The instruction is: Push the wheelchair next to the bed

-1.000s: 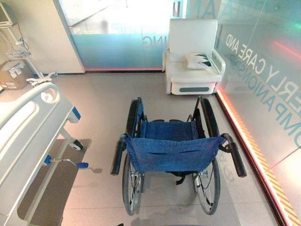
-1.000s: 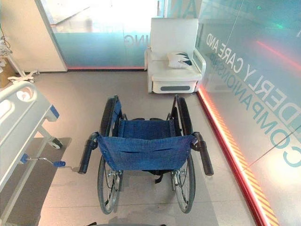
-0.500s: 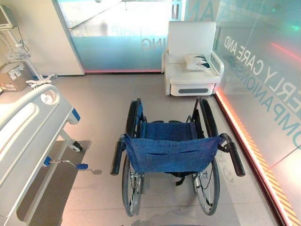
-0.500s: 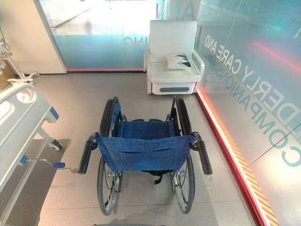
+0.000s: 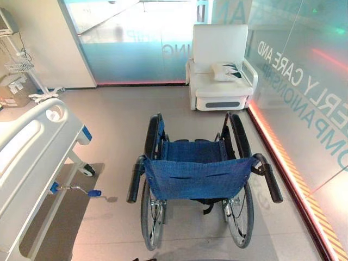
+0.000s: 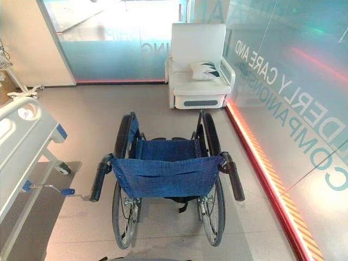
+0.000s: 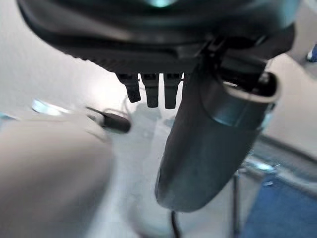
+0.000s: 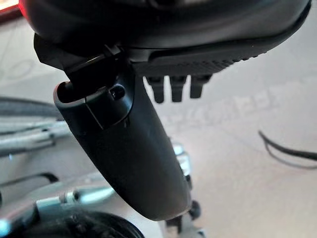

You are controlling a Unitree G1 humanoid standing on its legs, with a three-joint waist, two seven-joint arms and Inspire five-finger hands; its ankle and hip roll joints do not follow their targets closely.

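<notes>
**Wheelchair standing apart from bed, my hands empty**

Bed (image 5: 32,147): white, at my left, blue-tipped crank (image 5: 76,188) projecting from its frame. Wheelchair (image 5: 198,176): blue seat and back, directly before me, back toward me, well apart from the bed. Armchair (image 5: 220,68): white, cushion (image 5: 227,70) on its seat, against the far glass wall. My left hand (image 7: 213,144) and right hand (image 8: 124,153): fingers straight, holding nothing.
</notes>
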